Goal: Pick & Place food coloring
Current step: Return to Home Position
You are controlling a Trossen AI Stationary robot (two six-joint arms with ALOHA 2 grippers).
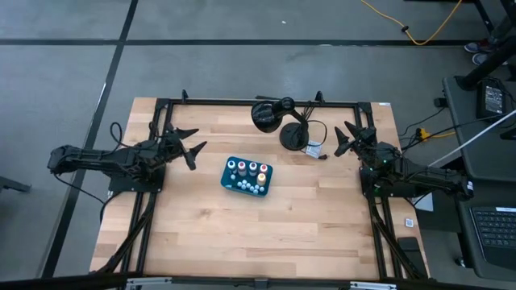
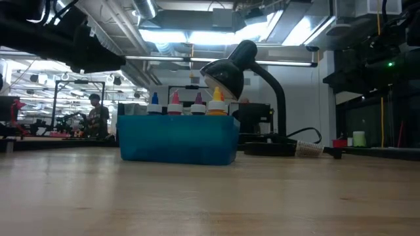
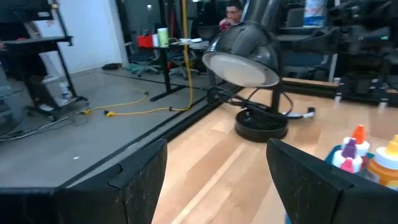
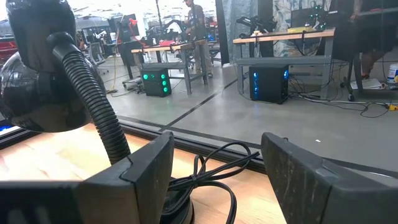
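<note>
The food coloring bottles (image 1: 247,169), tiny and pale with blue, red, pink-purple and orange tops, stand upright inside a teal rectangular tray (image 1: 234,184) near the table's middle. In the low view their tops (image 2: 187,103) poke above the tray's wall (image 2: 177,139). The left wrist view catches some of the bottles (image 3: 360,155) at its edge. My left gripper (image 1: 192,143) hovers open left of the tray, touching nothing. My right gripper (image 1: 344,137) is open near the table's far right, beside the lamp.
A black gooseneck desk lamp (image 1: 270,113) stands on its round base (image 1: 293,135) at the far edge, its cord (image 1: 316,149) trailing right. Bare wooden tabletop (image 1: 258,234) lies on the near side of the tray. A black frame (image 1: 258,102) borders the table.
</note>
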